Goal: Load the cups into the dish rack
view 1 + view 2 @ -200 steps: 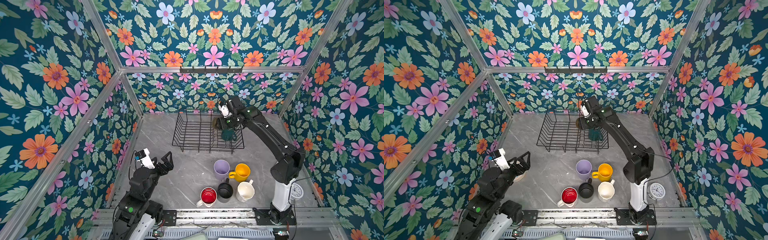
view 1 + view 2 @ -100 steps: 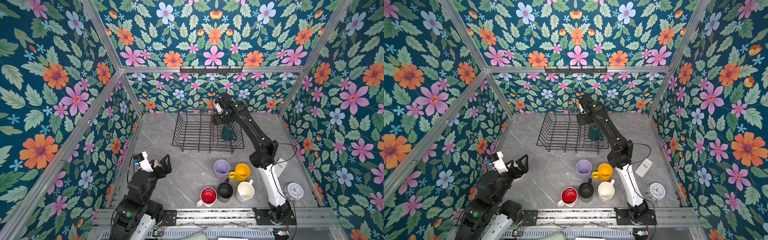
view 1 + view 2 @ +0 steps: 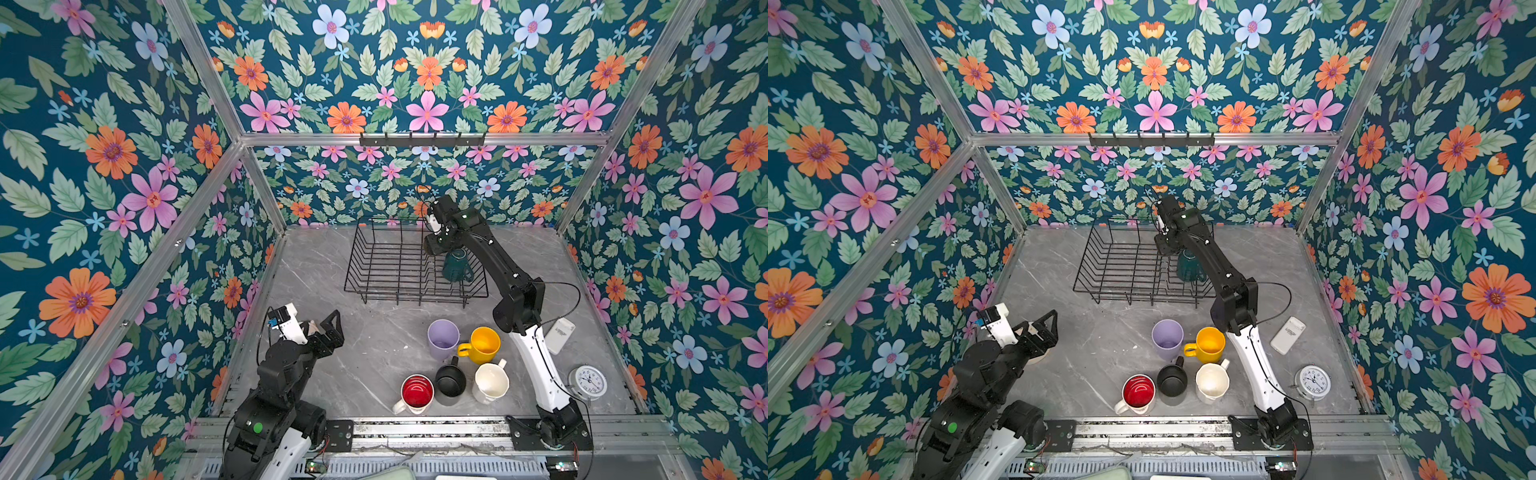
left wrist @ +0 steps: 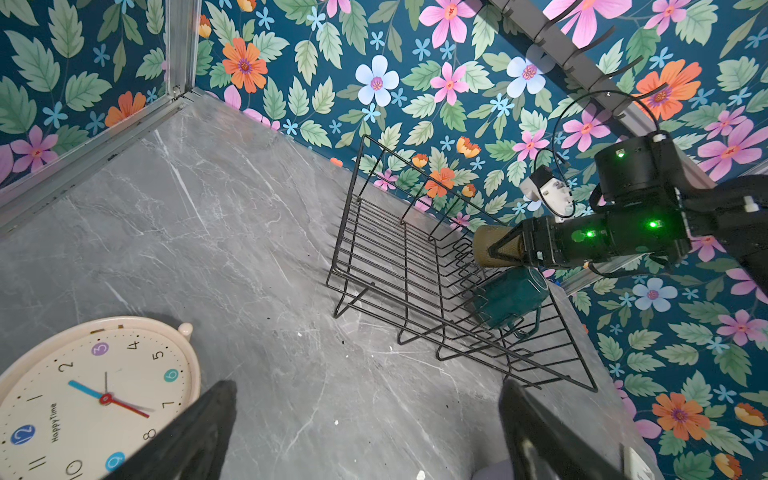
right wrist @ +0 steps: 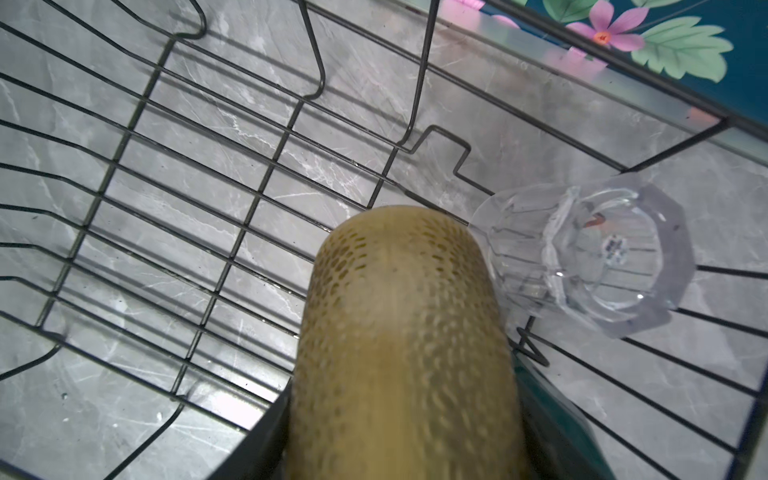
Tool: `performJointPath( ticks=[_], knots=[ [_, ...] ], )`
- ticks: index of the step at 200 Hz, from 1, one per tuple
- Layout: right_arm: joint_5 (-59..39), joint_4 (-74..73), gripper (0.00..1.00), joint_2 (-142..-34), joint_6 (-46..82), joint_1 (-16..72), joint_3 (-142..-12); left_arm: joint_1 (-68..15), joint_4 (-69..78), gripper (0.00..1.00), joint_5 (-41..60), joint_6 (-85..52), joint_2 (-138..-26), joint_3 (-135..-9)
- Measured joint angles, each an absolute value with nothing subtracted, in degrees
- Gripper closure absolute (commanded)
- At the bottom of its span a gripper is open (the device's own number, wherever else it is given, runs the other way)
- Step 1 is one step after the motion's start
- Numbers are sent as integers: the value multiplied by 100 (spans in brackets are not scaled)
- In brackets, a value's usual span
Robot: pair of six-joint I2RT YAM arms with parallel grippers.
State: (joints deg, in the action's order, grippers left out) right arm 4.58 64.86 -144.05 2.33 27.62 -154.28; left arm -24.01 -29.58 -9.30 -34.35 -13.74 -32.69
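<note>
My right gripper [image 3: 435, 246] is shut on the olive glass tumbler [image 5: 399, 340] and holds it low over the right part of the dish rack [image 3: 376, 266]. The tumbler also shows in the left wrist view [image 4: 488, 245]. A clear glass [image 5: 590, 257] lies on its side on the rack wires right beside the tumbler. A dark green mug [image 3: 456, 266] sits in the rack. On the table stand the lilac tumbler [image 3: 443, 338], yellow mug [image 3: 482, 345], black mug [image 3: 449, 380], cream mug [image 3: 491, 382] and white red-lined mug [image 3: 416, 392]. My left gripper [image 3: 326, 332] is open and empty at the left.
A small white clock [image 3: 588, 381] and a white flat device [image 3: 560, 334] lie at the right by the right arm's base. A cream clock [image 4: 83, 399] lies on the table beside my left gripper. Patterned walls close in the table on three sides.
My right arm has folded at the elbow and lowered the olive tumbler over the rack. The left gripper has barely shifted.
</note>
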Motion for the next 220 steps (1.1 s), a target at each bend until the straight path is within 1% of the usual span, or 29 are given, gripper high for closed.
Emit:
performJointPath(
  ticks=[71, 82, 93, 113, 130, 162, 183, 200, 220],
  knots=[
    [329, 6283, 100, -14711, 34, 2773, -15471, -2401, -2934, 0, -932, -3439, -1411, -3155],
    [307, 6226, 95, -14737, 27, 2768, -15471, -2401, -2923, 0, -932, -3439, -1431, -3146],
    [294, 6165, 86, -14761, 27, 2770, -15471, -2401, -2917, 0, -932, -3441, -1448, -3133],
    [281, 6117, 76, -14787, 27, 2777, -15469, -2401, -2910, 0, -932, -3444, -1472, -3122],
    [261, 6077, 64, -14803, 27, 2779, -15467, -2401, -2904, 0, -930, -3459, -1483, -3109],
    [242, 6036, 48, -14814, 8, 2779, -15456, -2401, -2880, 0, -930, -3459, -1529, -3074],
    [224, 6034, 42, -14814, -14, 2779, -15454, -2401, -2864, 0, -926, -3459, -1564, -3046],
    [224, 6031, 41, -14814, -19, 2779, -15450, -2401, -2829, 0, -923, -3459, -1590, -3035],
    [224, 6023, 43, -14814, -38, 2779, -15443, -2401, -2825, 0, -921, -3459, -1592, -3035]
  ],
)
